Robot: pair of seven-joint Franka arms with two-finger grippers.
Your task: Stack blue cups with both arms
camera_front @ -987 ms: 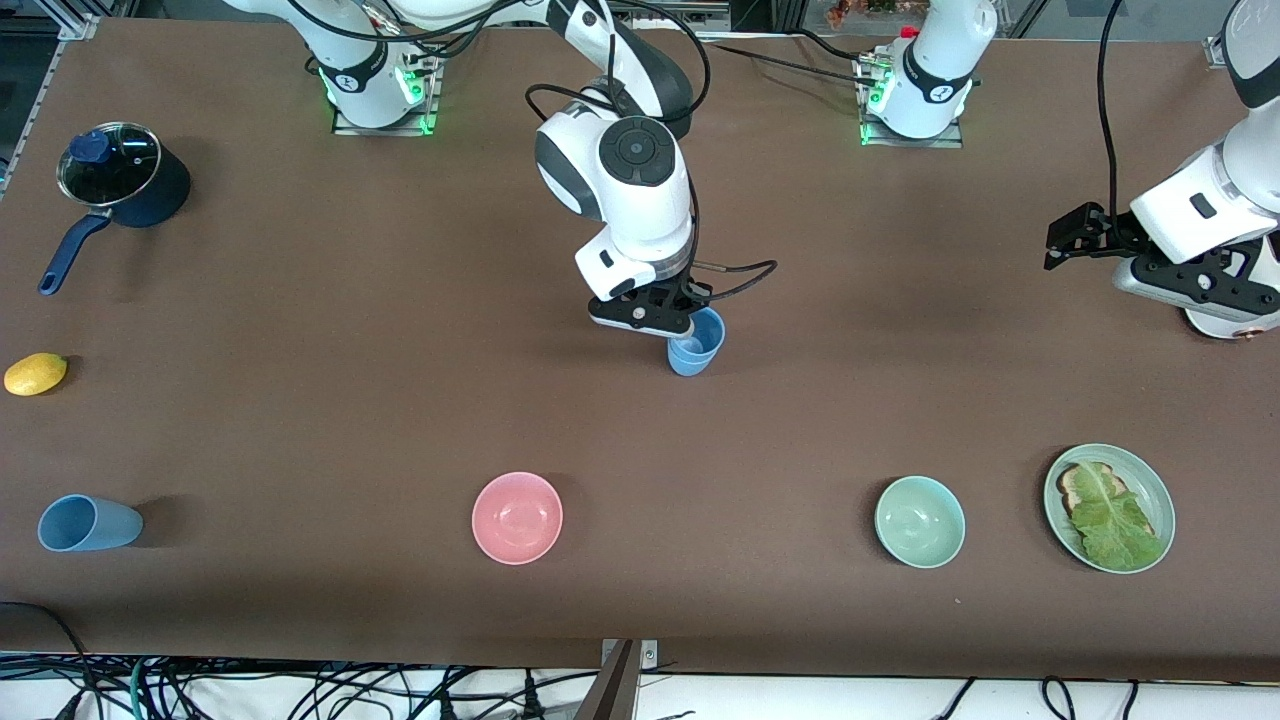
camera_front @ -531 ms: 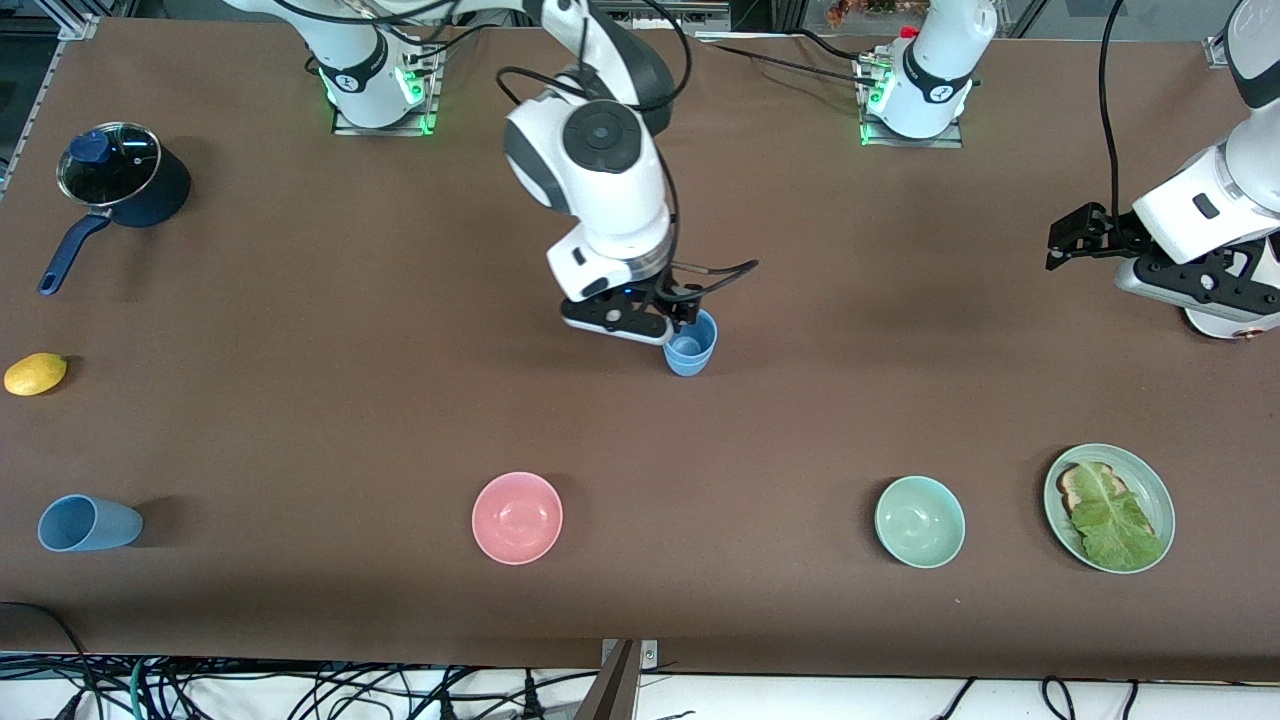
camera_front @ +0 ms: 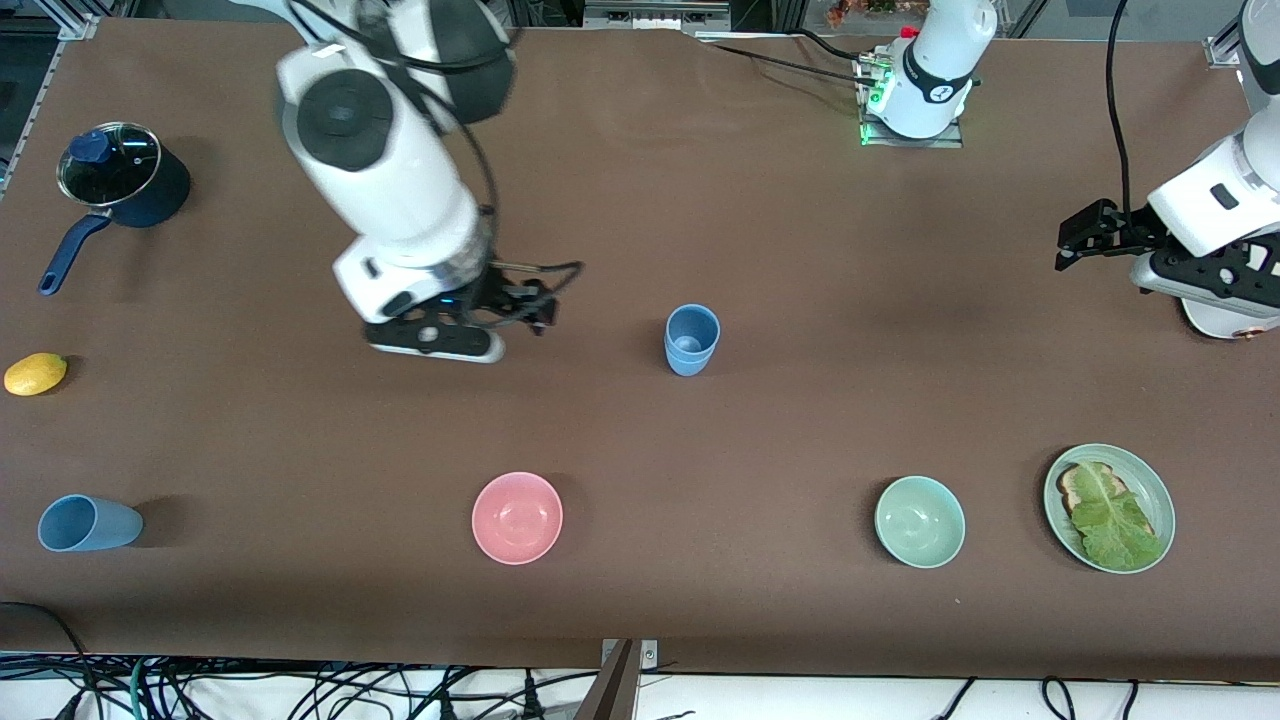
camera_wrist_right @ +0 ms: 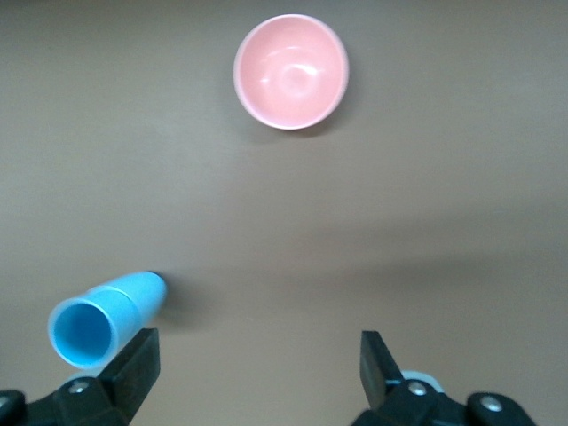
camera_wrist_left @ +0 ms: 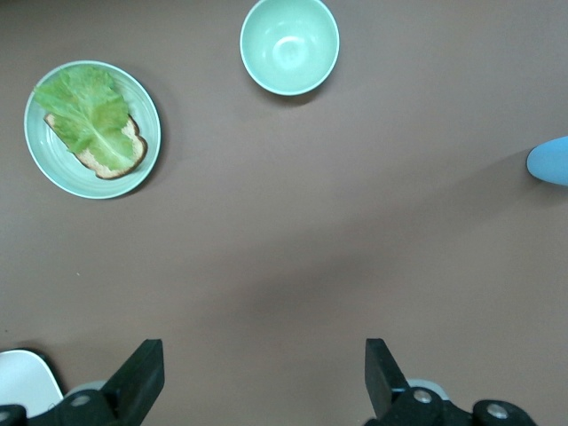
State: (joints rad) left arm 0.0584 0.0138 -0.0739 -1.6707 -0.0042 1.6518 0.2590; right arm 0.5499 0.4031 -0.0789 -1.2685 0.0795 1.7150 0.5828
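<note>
stacked cups: light, stiff, slick plastic by the look; stand free beside the right gripper, toward the left arm's end.
standing cup: well apart from both grippers; best pinched across the rim.
right gripper: jaws spread, holding nothing.
left gripper: waits with jaws apart, empty, over bare table.

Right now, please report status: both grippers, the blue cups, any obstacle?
Right gripper open, empty, over bare table. Left gripper open, waiting at its end. Two blue cups nested upright mid-table; third cup standing upright. No obstacle.

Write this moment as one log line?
stacked cups: mid-table | right gripper: open, empty | left gripper: open, waiting | third cup: standing upright
</note>
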